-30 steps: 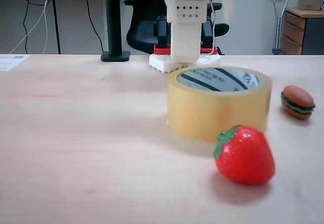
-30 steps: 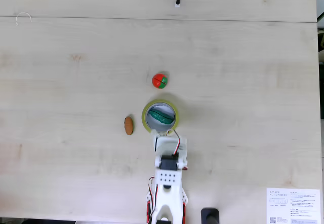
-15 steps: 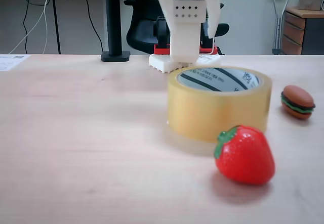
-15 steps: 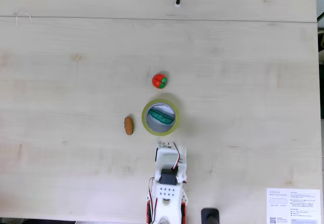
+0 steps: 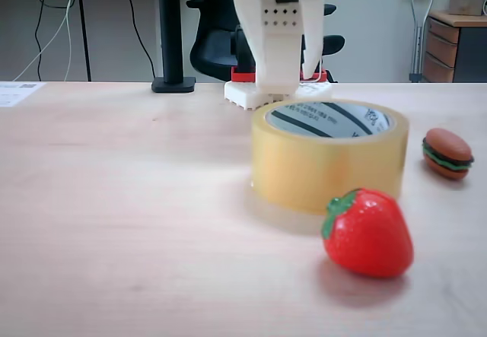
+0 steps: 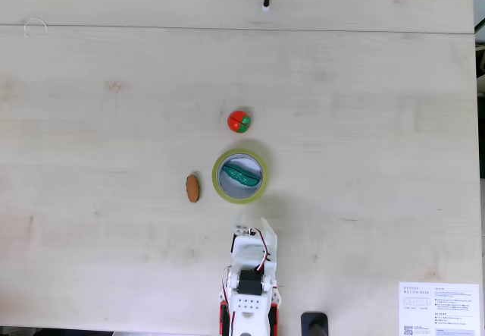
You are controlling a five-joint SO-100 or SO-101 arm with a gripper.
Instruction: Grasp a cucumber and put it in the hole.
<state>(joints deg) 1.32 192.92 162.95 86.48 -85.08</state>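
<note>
Placement step, judged complete. The cucumber [image 6: 241, 174] lies inside the hole [image 6: 244, 188] of the tape roll [image 6: 220, 187], centre of the top-down fixed view. My hand [image 6: 253, 223] hangs empty, jaws parted, just below the roll in that frame and apart from it; in the low fixed view my hand [image 5: 304, 69] is behind the roll. The strawberry [image 6: 239, 120] and burger toy [image 6: 192, 187] sit on the tabletop [image 6: 91, 161]. Next move, as I judge: retreat to rest, clear of the roll.
</note>
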